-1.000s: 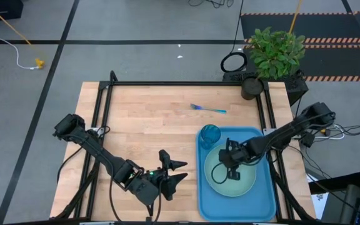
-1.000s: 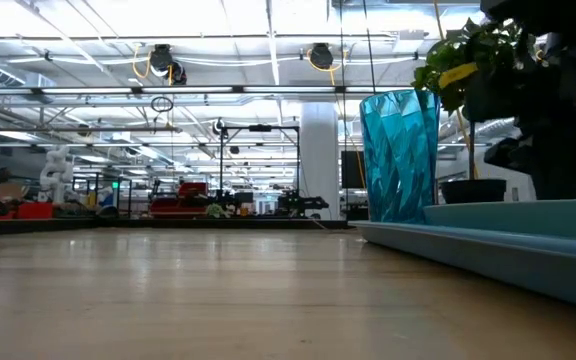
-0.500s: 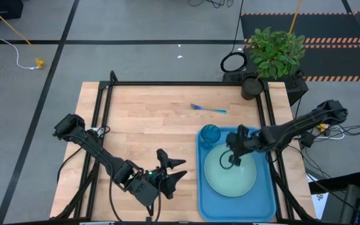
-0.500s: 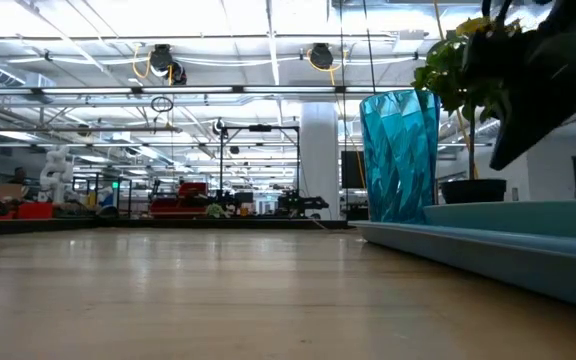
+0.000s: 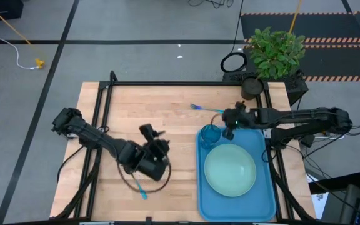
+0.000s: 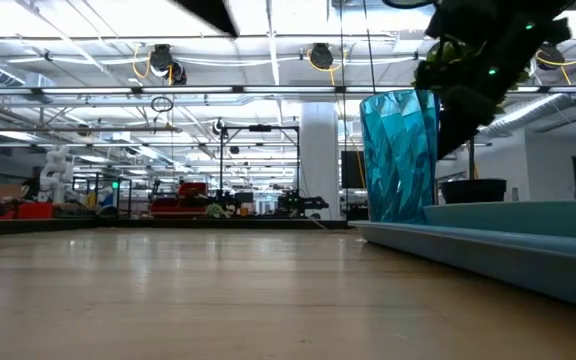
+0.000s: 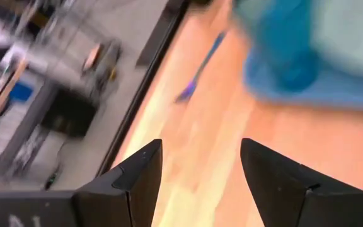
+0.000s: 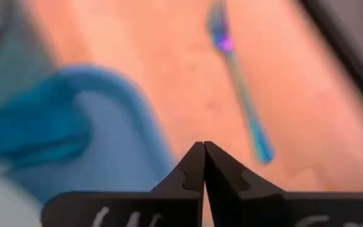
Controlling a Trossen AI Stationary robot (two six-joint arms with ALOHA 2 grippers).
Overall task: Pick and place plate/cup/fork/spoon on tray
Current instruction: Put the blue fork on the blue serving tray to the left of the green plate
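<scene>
The pale green plate (image 5: 230, 170) lies flat in the blue tray (image 5: 262, 187), and the teal cup (image 5: 210, 133) stands upright in the tray's far left corner. The fork (image 5: 208, 109) lies on the bare wood beyond the tray. A thin light blue handle (image 5: 141, 189), apparently the spoon's, shows on the table under my left arm. My right gripper (image 5: 230, 120) hangs shut above the tray's far edge, beside the cup. My left gripper (image 5: 153, 132) is open over mid-table, pointing toward the fork (image 7: 200, 66), with nothing between its fingers.
A potted plant (image 5: 275, 53) stands at the table's far right corner. A black frame rail (image 5: 180, 83) runs along the far edge. Bare wood (image 5: 167, 112) lies between the left gripper and the fork.
My right gripper, still shut, has risen from over the plate and gone toward the far edge, to beside the cup. My left gripper, still open, has swung from the near edge toward mid-table and turned to point at the far side, uncovering the light blue handle.
</scene>
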